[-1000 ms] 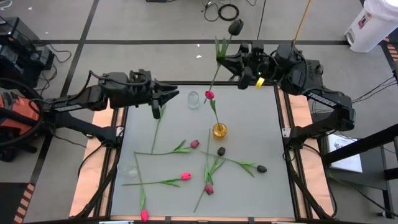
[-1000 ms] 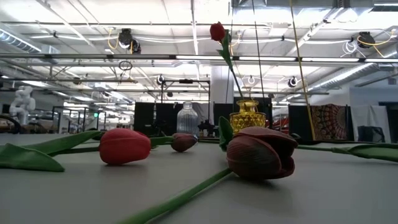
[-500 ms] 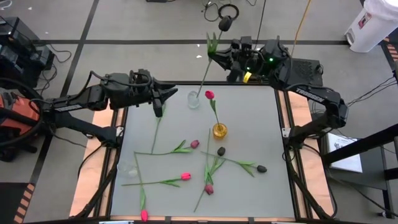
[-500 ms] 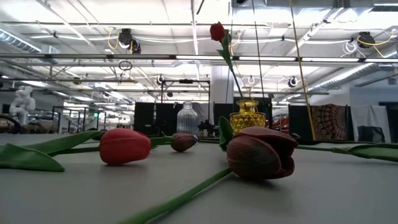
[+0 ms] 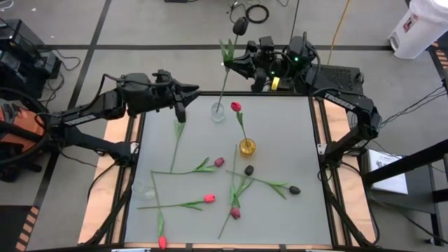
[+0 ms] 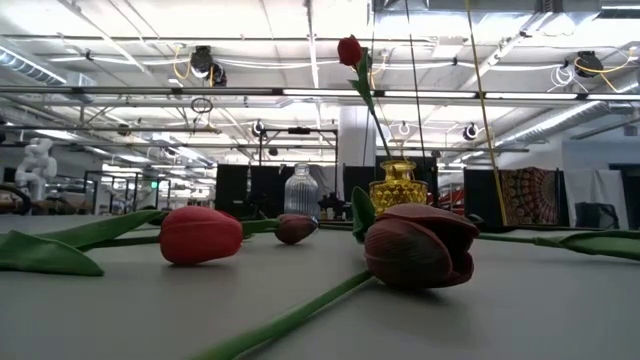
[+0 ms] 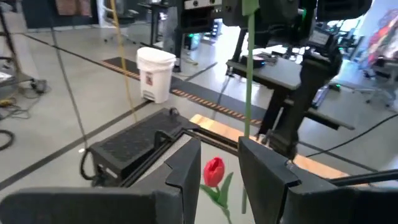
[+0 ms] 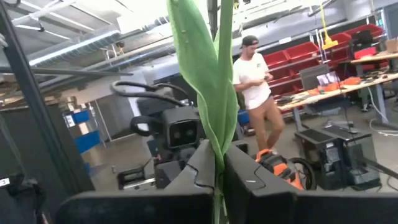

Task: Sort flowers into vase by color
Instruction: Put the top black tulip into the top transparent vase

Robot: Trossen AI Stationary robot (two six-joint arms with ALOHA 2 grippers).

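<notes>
So far only one red tulip [image 5: 236, 107] is actually sorted, standing in the yellow vase [image 5: 247, 147] near the middle of the surface [image 5: 294, 140]. The right gripper [image 5: 238, 65] is past the far edge, clamped shut on the stem of a black tulip [image 5: 240, 26], and the stem's bottom end sits right at the clear vase [image 5: 218, 112] by the far edge, so I'd guess that one's about to go in but isn't released yet. The left gripper [image 5: 183, 105] hangs over the far left part of the surface, jaws partly apart, and the tulip stem [image 5: 177, 136] below it looks like it's just lying there, not held as far as I can tell. Everything else is loose on the surface: a maroon head [image 5: 219, 162] and a black head [image 5: 248, 170] around the middle, another black one [image 5: 295, 190] toward the right, a pink one [image 5: 208, 199], a maroon one [image 5: 235, 213], and a pink one [image 5: 162, 242] at the near edge. So most of the job is left. Compared to a second ago, the right gripper has swung left along the far edge and the stem end has moved from near the red tulip over to the clear vase; the left gripper nudged slightly toward the far edge.
</notes>
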